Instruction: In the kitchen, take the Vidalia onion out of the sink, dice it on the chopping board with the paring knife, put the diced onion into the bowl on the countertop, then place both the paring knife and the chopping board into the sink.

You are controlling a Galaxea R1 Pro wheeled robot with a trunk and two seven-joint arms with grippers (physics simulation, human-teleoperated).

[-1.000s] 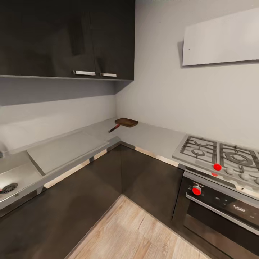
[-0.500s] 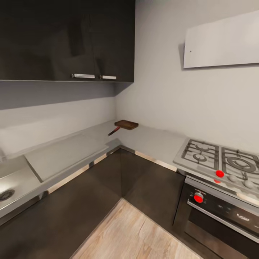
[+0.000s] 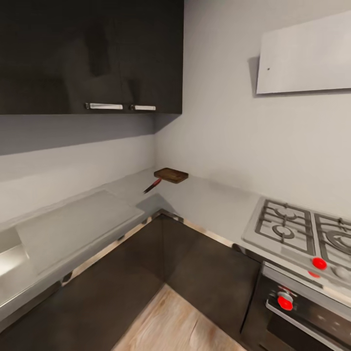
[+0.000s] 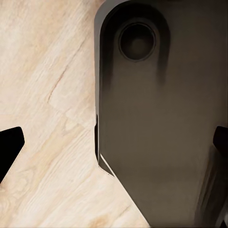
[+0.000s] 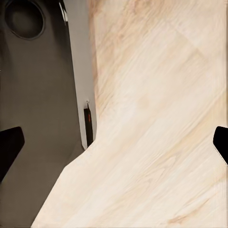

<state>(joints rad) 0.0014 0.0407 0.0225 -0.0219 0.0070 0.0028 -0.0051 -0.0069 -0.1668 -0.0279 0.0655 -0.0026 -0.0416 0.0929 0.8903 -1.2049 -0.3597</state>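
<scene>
Both tools hang over the floor, wide apart and empty, while the chopping board and paring knife lie far ahead in the worktop corner.

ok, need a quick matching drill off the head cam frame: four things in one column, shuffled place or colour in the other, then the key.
Things
1. chopping board
2. paring knife
3. stove knobs
4. upper cabinets

Descriptions
A. glossy black, on the wall, chrome bar handles
B. bright red, at the front of the cooker
C. dark brown, lying in the far corner of the countertop
D. slim with a red handle, lying just in front of the board toward the sink side

Pairs: 1-C, 2-D, 3-B, 4-A
</scene>
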